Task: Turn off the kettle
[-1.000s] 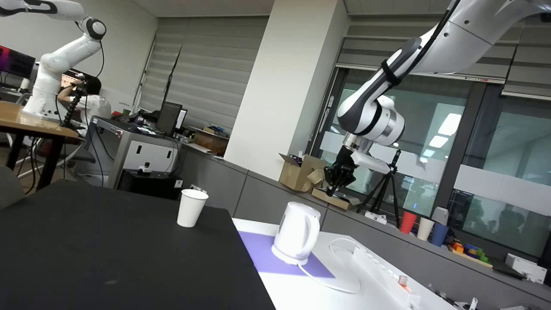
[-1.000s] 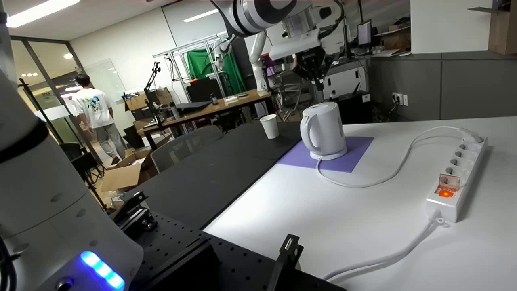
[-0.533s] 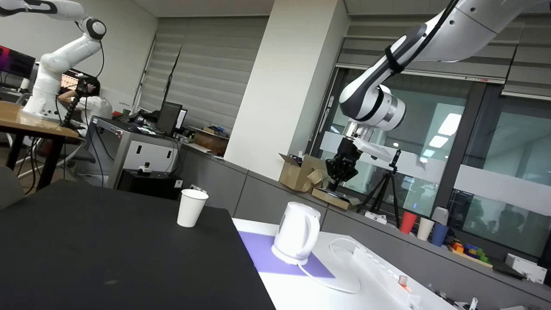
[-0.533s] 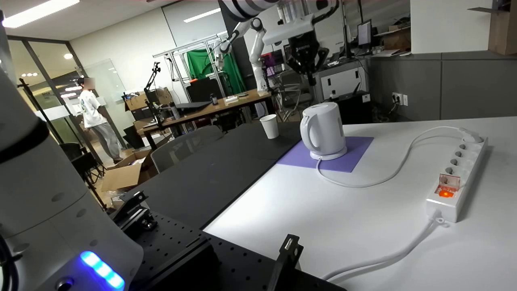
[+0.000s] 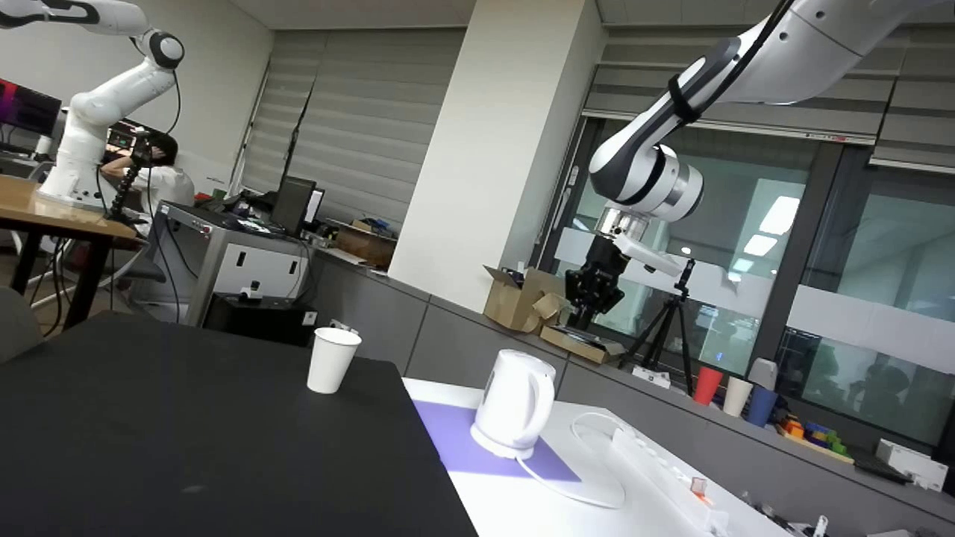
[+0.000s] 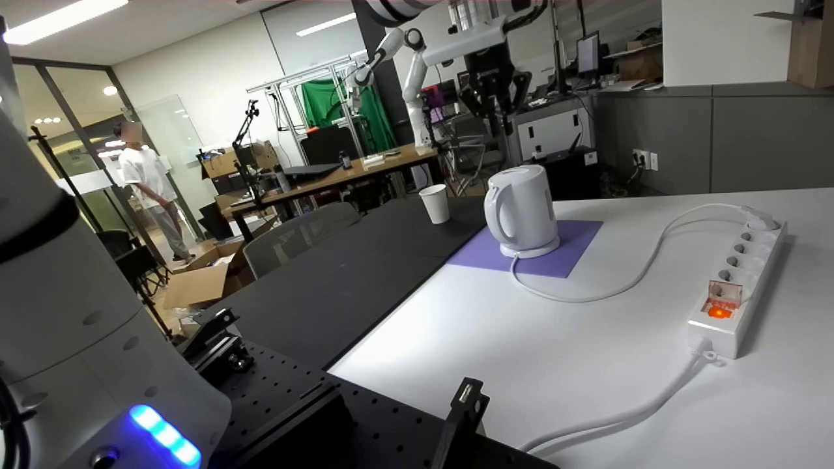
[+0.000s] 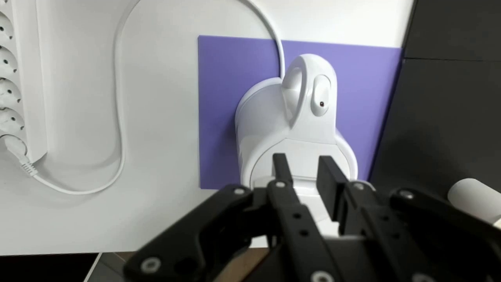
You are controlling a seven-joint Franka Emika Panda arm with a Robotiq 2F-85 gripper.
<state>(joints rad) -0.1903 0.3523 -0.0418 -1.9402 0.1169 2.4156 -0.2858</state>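
Well, my gripper (image 7: 303,166): hovering higher than the kettle (image 7: 309,133), its two black fingers (image 7: 330,184) parted by a moderate gap, gripping nothing.
Room underneath: I see free air between it and the kettle's top in both exterior views.
Kettle: upright on the purple mat (image 7: 221,78), plain white, smooth, jug-shaped, wider toward its foot, with a looped handle (image 7: 313,64) toward the top of my wrist view.
Button (image 7: 321,90): a raised oval on the handle with a tiny dark dot; whether it is switched on, I cannot tell.
Mat edges: crisp and straight, one running along the black tabletop (image 7: 442,125).
Cord (image 6: 573,300): white, smooth, leaving the kettle's base and bowing loosely to the power strip (image 6: 739,286).
White tabletop (image 6: 495,352): a wide open stretch between kettle and strip, crossed by that cord.
Paper cup (image 6: 435,204): white, tapered, upright on the matt black, near the kettle but apart from it.
Power strip: long plastic block, round sockets, one orange light (image 6: 719,312) glowing.
Far windows (image 5: 753,175): black tripod (image 5: 680,292) and red cup (image 5: 707,386) before the glass.
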